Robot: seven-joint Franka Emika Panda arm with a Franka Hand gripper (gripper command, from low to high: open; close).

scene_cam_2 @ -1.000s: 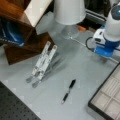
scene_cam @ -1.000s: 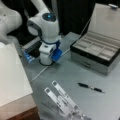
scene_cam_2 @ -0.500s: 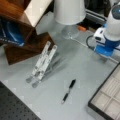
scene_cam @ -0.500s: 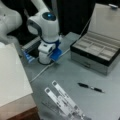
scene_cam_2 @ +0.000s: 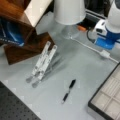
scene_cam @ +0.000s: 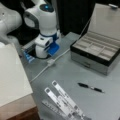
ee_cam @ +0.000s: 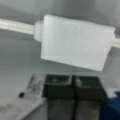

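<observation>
Even indoor light, soft shadows – all views blurred, wrist view worst.

Open table (scene_cam: 67, 75) between case (scene_cam: 96, 53), pen (scene_cam: 90, 87) and stand (scene_cam: 63, 101).

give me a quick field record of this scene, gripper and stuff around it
gripper: low over the grey table, pads together, nothing between them
nearest thing: white cable block, just ahead of the gripper
cable: white cable running across the table
pen: black pen lying flat
case: open compartment case
stand: folded metal stand
</observation>
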